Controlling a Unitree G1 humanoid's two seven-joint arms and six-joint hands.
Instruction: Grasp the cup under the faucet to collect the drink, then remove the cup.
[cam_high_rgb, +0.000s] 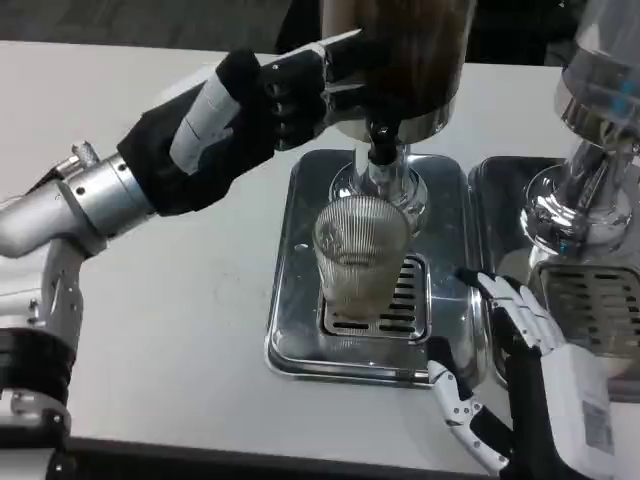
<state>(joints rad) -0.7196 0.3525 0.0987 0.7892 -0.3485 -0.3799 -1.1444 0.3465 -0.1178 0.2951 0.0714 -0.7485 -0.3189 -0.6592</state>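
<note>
**Ribbed cup on the drip tray, under the faucet**

Nearest the camera, the right hand (520, 370) rests at the tray's (300, 340) front right corner. Its white back is smooth and boxy, and its white-and-black fingers (515, 300) are spread and hold nothing; they reach up along the tray's right edge, just right of the cup (360, 255) and apart from it.

The tray is a shallow rectangular pan of polished steel with rounded corners and a raised rim, lying on the matte white tabletop (180, 300). A slotted grate (400, 300) is set into its floor. The cup stands upright on the grate; it is clear, with fine vertical ribs, and a pale liquid fills its lower part.

Directly above the cup sits the faucet (382, 150), a short dark spout on a shiny base. Over it rises the dispenser (400, 50), a rounded body, dark and glossy with a bright metal lower band.

Left of the faucet, the left hand (260, 105) is raised at the dispenser's side. It is mostly black with a white panel, and its fingers (300, 80) curl against the dispenser's lower left edge beside the faucet; whether they grip anything cannot be told.

Right of the tray stands a second steel tray (500, 190) carrying a second dispenser (600, 120) of reflective chrome.
</note>
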